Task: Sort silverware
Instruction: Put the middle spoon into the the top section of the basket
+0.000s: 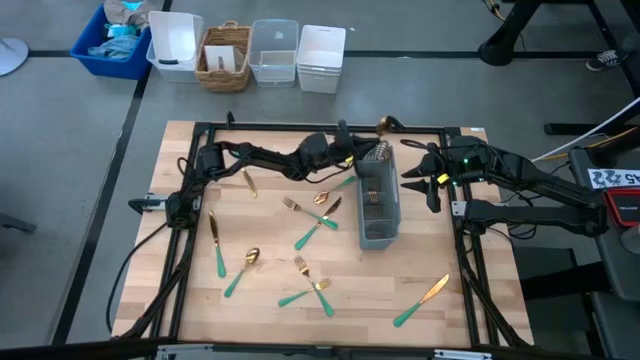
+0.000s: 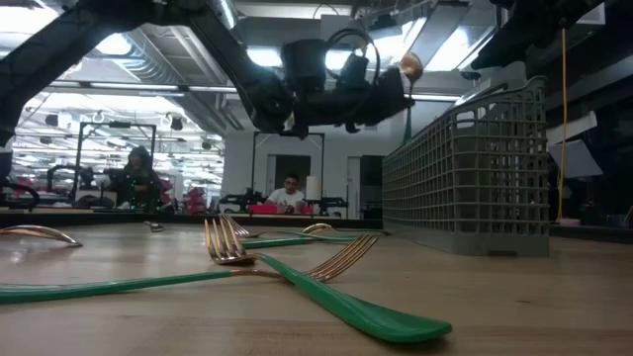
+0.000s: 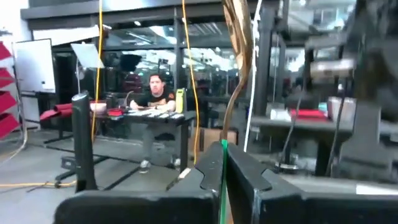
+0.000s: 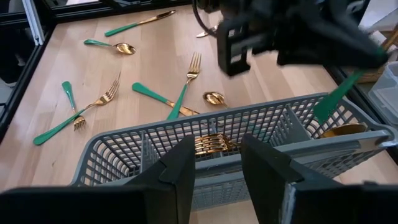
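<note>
Gold-headed, teal-handled silverware lies scattered flat on the wooden table: a knife (image 1: 215, 245), a spoon (image 1: 243, 268), crossed forks (image 1: 312, 284), a knife (image 1: 422, 300) and more near the caddy (image 1: 318, 222). The grey mesh caddy (image 1: 378, 200) holds gold fork heads (image 4: 214, 144) and a spoon bowl (image 4: 342, 130). My left gripper (image 1: 358, 155) is above the caddy's far end, shut on one spoon (image 2: 408, 67). My right gripper (image 4: 217, 174) is open just to the right of the caddy and touches nothing. My left gripper pinches the spoon's teal handle (image 3: 222, 171) between its two fingers. The gold head (image 3: 239, 37) sticks out past the fingertips and up. The handle's free end (image 4: 326, 109) slants down toward the caddy's end compartment. The spoon is lifted clear of the table.
A black frame rail (image 1: 300, 128) runs round the table. Plastic bins and a wicker basket (image 1: 225, 58) stand beyond the far edge. People sit in the room behind (image 3: 155, 93). Bare wood lies at the near edge between the forks and the right-hand knife.
</note>
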Available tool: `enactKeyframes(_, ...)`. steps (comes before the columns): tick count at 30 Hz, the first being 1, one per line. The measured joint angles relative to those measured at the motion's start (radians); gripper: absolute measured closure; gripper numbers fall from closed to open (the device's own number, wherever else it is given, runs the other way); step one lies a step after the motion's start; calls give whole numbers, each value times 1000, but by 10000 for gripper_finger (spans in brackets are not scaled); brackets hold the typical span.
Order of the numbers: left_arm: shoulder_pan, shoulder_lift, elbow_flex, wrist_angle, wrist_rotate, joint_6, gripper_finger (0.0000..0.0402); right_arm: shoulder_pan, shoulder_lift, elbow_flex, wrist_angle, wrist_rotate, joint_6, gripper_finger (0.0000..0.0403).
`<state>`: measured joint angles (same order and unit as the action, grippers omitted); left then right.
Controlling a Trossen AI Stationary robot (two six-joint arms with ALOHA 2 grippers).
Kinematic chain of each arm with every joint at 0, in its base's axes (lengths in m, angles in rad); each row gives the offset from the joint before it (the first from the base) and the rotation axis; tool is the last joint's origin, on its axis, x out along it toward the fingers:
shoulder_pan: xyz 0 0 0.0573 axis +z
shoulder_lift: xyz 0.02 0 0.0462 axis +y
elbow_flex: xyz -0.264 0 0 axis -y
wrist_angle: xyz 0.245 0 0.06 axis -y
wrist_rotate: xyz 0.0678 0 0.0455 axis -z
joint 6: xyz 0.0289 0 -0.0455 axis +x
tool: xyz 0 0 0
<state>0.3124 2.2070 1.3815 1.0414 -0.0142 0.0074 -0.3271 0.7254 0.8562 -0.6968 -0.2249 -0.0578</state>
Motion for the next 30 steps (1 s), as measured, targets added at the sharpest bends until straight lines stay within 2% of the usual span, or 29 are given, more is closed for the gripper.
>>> enactKeyframes(7,-13,-1,1,-185,0,82,380,0,0,0,0,0,0,274)
enactKeyframes(13,-25,-2,1,-215,-1,131,363,0,0,0,0,0,-1,274)
enactKeyframes(23,-40,-36,1,-241,-13,-16,307,0,0,0,-1,0,0,274)
enactKeyframes(30,-58,-177,1,-499,-13,-29,308,0,0,0,-5,0,-1,274)
